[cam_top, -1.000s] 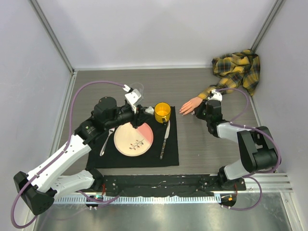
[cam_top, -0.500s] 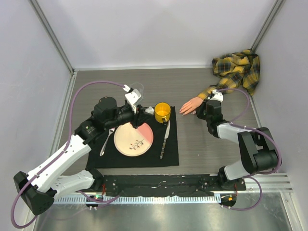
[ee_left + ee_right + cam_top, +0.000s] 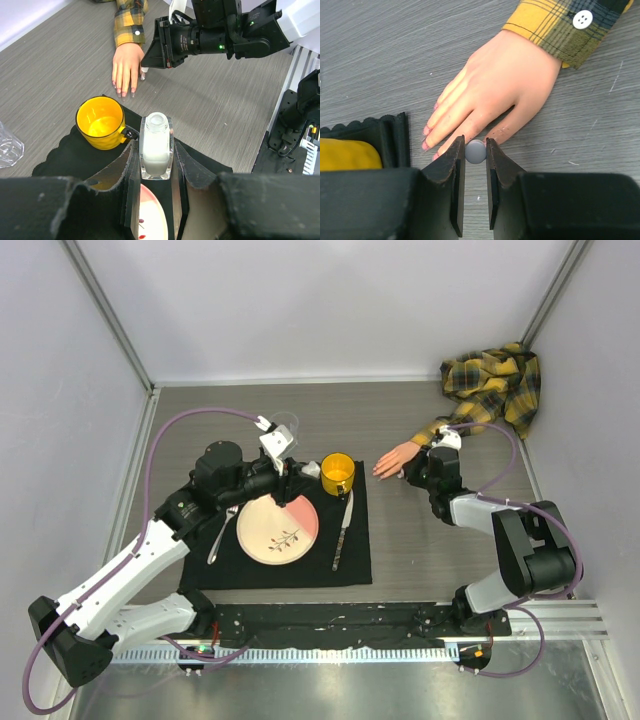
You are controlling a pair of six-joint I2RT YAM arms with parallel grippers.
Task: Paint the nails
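Nothing that we can make out has shifted since the earlier top view: both arms and every object sit where they were.

The nails (image 3: 425, 145) show as small pink tips on the fingers of the mannequin hand (image 3: 505, 85). It lies palm down on the grey tabletop (image 3: 65, 55), its plaid sleeve (image 3: 560, 25) trailing off toward the far right corner. The fingertips point at the scalloped edge of the black mat (image 3: 65, 155).

Just beside the hand, between thumb and forefinger, we see the right claw (image 3: 474, 148) closed on a small grey round piece (image 3: 475, 152). We cannot tell whether it touches the hand.

Farther left, the left claw (image 3: 156, 156) is clamped on an upright clear bottle (image 3: 156, 142) of milky liquid, its neck open. It hangs over the mat beside the yellow mug (image 3: 100, 122).

On the mat also lie a plate (image 3: 262, 525), a knife (image 3: 342, 532) and a fork (image 3: 222, 535). A clear glass (image 3: 7, 147) stands off the mat.
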